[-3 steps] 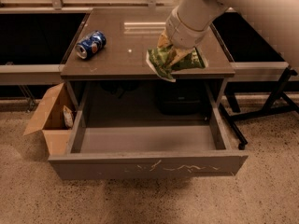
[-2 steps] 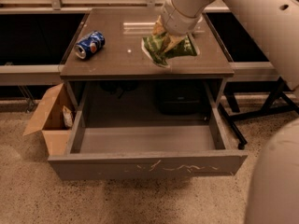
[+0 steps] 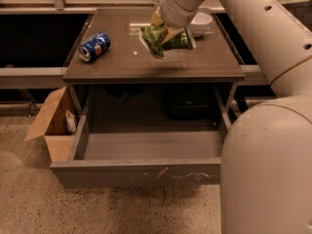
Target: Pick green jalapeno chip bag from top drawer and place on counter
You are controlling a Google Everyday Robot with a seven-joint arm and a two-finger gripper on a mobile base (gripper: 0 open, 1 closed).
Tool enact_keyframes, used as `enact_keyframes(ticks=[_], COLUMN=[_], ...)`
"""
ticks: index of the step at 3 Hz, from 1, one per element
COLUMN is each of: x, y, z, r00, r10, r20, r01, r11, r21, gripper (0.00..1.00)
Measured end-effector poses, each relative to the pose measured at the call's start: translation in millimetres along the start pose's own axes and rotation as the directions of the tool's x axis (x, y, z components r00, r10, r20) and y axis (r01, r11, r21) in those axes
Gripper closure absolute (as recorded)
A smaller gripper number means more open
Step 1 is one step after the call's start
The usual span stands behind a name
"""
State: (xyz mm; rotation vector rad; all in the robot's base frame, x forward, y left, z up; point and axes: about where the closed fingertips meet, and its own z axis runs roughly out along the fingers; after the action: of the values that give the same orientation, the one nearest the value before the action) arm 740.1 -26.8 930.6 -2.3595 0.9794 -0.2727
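Observation:
The green jalapeno chip bag point(image 3: 163, 39) is crinkled and hangs just above the counter point(image 3: 126, 62), at its middle back. My gripper point(image 3: 163, 27) comes down from the upper right and is shut on the bag's top. The top drawer point(image 3: 136, 172) is pulled wide open below the counter, its front panel marked by pale scratches, and two dark items lie at the back of its tray.
A blue soda can point(image 3: 94, 46) lies on its side at the counter's left. A white bowl point(image 3: 200, 22) stands at the back right, behind the bag. A brown cardboard box point(image 3: 52, 126) sits on the floor left of the drawer. My arm fills the right side.
My gripper has carried the bag from the counter's front right towards its middle back. The can and the drawer have not moved.

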Motion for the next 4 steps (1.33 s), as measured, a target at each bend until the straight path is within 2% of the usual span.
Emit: enact_keyframes(ticks=[1,4], x=[4.8,10.3], y=[-12.1,-19.6], z=[16.4,45.2], r00=[0.999,0.992], r10=[0.012,0.044], r20=[0.031,0.122], r01=[-0.012,-0.046], r11=[0.9997,0.9988], r21=[0.019,0.018], gripper=[0.82,0.11])
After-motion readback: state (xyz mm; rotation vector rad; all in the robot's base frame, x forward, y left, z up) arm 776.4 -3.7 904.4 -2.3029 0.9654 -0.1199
